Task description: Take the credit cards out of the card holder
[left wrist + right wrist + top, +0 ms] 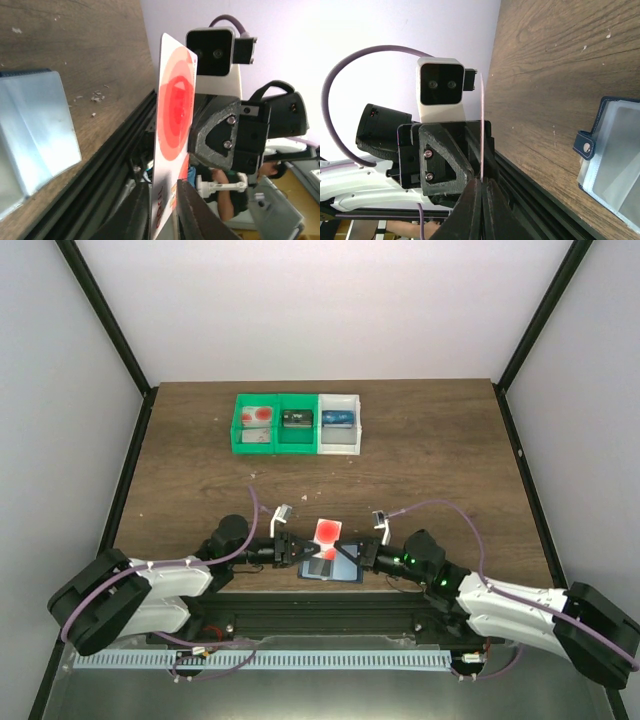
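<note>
Currently aloft: the credit card point(172, 120) with the red circle stands on edge, already out of the card holder point(330, 571), which lies open at the table's point(200, 470) near edge.
Left gripper point(164, 184): closing on the card's lower end.
Right gripper point(482, 184): pinching it edge-on, probably a hand-over.
Room: bare wood runs to the bins point(275, 448); the rail point(320, 608) crowds behind.

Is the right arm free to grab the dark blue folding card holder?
Probably not: the right gripper is shut on the white red-circle card, and the left gripper is closing on it; the card holder lies close by.
</note>
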`<act>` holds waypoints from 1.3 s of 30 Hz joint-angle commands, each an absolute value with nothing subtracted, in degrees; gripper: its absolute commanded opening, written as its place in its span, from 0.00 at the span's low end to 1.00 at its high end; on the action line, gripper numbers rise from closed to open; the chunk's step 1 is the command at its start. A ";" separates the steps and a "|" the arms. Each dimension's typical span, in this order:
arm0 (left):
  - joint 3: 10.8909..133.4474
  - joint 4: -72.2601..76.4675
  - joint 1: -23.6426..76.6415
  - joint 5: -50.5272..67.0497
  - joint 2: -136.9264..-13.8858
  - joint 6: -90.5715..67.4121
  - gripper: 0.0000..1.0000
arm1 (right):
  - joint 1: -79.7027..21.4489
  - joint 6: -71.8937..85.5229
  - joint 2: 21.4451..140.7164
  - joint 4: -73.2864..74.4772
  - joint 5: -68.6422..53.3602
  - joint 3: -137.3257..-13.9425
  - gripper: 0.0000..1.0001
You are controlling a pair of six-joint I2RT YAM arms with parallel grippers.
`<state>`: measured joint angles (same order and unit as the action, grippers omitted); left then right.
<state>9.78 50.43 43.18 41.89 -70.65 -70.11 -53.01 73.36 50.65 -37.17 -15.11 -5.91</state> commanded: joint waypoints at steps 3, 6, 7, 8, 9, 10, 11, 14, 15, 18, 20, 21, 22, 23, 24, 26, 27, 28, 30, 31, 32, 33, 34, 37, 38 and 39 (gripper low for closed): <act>8.58 56.36 43.29 44.32 -71.76 -71.17 0.00 | -53.06 70.00 49.71 -37.16 -17.98 -7.97 0.07; 8.32 56.64 43.29 45.93 -71.52 -70.58 0.00 | -52.98 65.79 46.85 -31.03 -18.64 -8.45 0.19; 8.31 56.35 43.29 46.71 -71.42 -70.17 0.00 | -52.92 63.79 45.58 -27.80 -19.00 -9.14 0.22; 8.29 55.61 43.33 47.61 -71.27 -69.55 0.00 | -52.79 60.36 44.13 -22.84 -19.37 -10.09 0.24; 8.51 54.57 43.31 49.11 -71.08 -68.80 0.00 | -52.70 57.77 42.65 -18.05 -19.49 -11.48 0.26; 8.63 53.47 43.25 50.23 -70.80 -67.97 0.00 | -52.63 54.88 41.04 -13.11 -19.38 -12.97 0.28; 8.69 52.43 43.26 51.30 -70.24 -67.32 0.00 | -52.52 52.20 39.06 -8.45 -18.97 -14.74 0.29; 8.63 48.80 43.31 53.67 -67.66 -65.32 0.00 | -52.48 46.26 35.45 4.82 -15.83 -20.04 0.34; 9.03 46.32 43.28 54.14 -66.61 -64.22 0.00 | -52.47 44.76 34.61 8.30 -14.56 -21.76 0.35; 10.23 38.22 43.26 55.11 -62.42 -60.73 0.00 | -52.38 40.55 33.78 16.83 -12.38 -26.96 0.38; 11.04 33.67 43.31 55.64 -59.95 -58.13 0.00 | -52.36 38.28 34.46 20.49 -12.51 -29.86 0.39; 11.40 31.42 43.31 56.09 -59.01 -57.30 0.00 | -52.38 37.24 34.90 21.77 -12.96 -31.01 0.39; 11.69 30.23 43.31 56.73 -58.22 -56.61 0.00 | -52.40 36.37 35.53 22.79 -13.61 -32.17 0.39; 11.92 29.49 43.27 57.49 -57.65 -56.20 0.00 | -52.33 35.53 36.19 23.53 -14.47 -33.15 0.39; 12.09 28.99 43.32 58.37 -57.08 -55.80 0.00 | -52.38 34.79 36.83 24.03 -15.49 -33.95 0.40; 12.40 27.18 43.25 59.48 -56.12 -54.67 0.00 | -52.38 33.65 38.10 24.14 -18.08 -35.15 0.40; 12.54 26.08 43.29 59.51 -55.74 -53.99 0.00 | -52.38 33.42 38.67 23.80 -19.40 -35.43 0.40; 12.65 25.20 43.27 59.55 -55.38 -53.44 0.00 | -52.37 33.36 39.24 23.22 -20.76 -35.60 0.40; 12.69 24.76 43.32 59.77 -55.06 -53.09 0.00 | -52.38 33.46 40.16 21.42 -23.57 -35.60 0.41; 12.66 24.93 43.32 59.96 -54.90 -53.15 0.00 | -52.38 33.55 40.78 20.98 -24.67 -35.63 0.41; 12.72 25.08 43.31 60.16 -54.79 -53.17 0.00 | -52.38 33.57 41.41 20.02 -25.72 -35.46 0.41; 12.74 25.38 43.28 60.41 -54.62 -53.15 0.00 | -52.38 33.57 42.10 19.20 -26.73 -35.36 0.42; 12.63 25.64 43.27 60.67 -54.51 -52.91 0.00 | -52.37 33.55 43.18 18.35 -27.77 -35.10 0.44; 12.65 26.71 43.32 61.96 -54.49 -52.61 0.00 | -52.30 33.56 45.62 14.54 -31.66 -33.67 0.46; 12.57 27.06 43.26 62.28 -54.49 -52.56 0.00 | -52.30 34.03 46.30 12.95 -32.81 -32.97 0.46; 12.50 27.33 43.27 62.52 -54.54 -52.49 0.00 | -52.26 34.53 46.91 11.24 -34.43 -32.26 0.46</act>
